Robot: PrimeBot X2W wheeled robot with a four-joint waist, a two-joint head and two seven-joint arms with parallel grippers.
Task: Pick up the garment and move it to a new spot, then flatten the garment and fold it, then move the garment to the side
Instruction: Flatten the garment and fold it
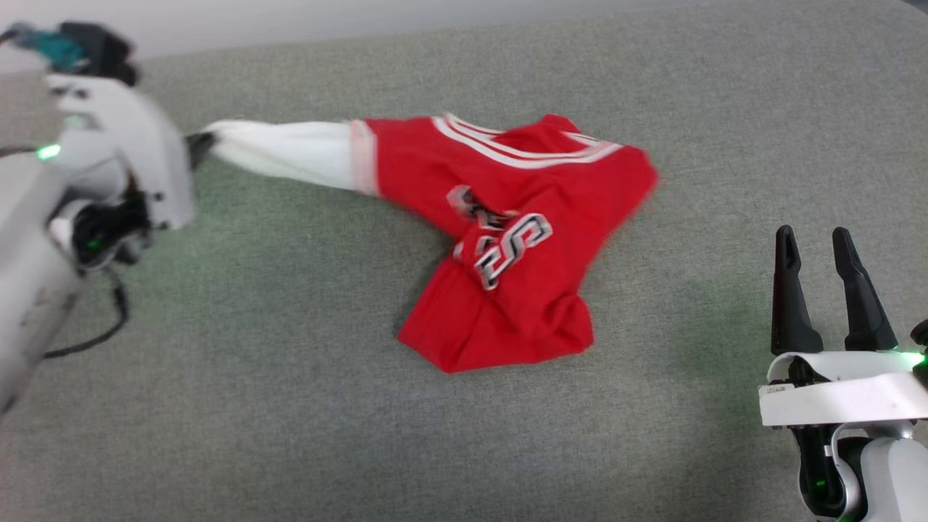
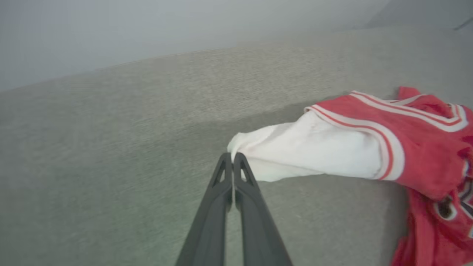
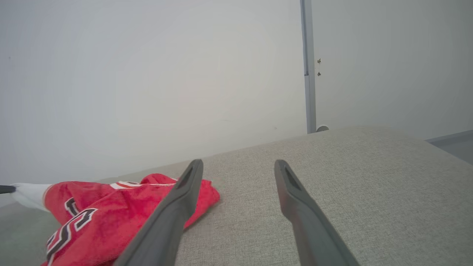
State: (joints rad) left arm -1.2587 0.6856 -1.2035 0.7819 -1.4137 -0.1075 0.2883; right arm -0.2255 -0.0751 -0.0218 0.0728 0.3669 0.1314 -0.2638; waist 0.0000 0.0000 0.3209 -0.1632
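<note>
1. Your left gripper (image 2: 232, 159) is clamped on the tip of the white sleeve (image 2: 314, 151). In the left wrist view the two dark fingers lie pressed together with no gap at the tips, and the cloth bunches right there
2. Left arm (image 1: 123, 145): the pale forearm enters from the left edge of the head view, wrist turned so the fingers point toward that view's right, low over the grey fabric surface (image 1: 290, 406)
3. The sleeve runs out straight from the fingertips to the red body, with a shadow on the surface beneath it
4. The garment (image 1: 522, 210) lies crumpled near the middle of the surface. Its white-striped trim is on the far side, the black white-outlined lettering (image 1: 507, 246) faces up across a fold, and a red heap lies on the near side
5. Your right gripper (image 1: 813, 241) has its fingers apart and holds nothing. It sits at the lower right of the head view, fingers pointing up the view, well apart from the garment and to its right
6. In the right wrist view the garment lies low and left, past the left finger, with a pale wall (image 3: 147, 74) behind the surface
</note>
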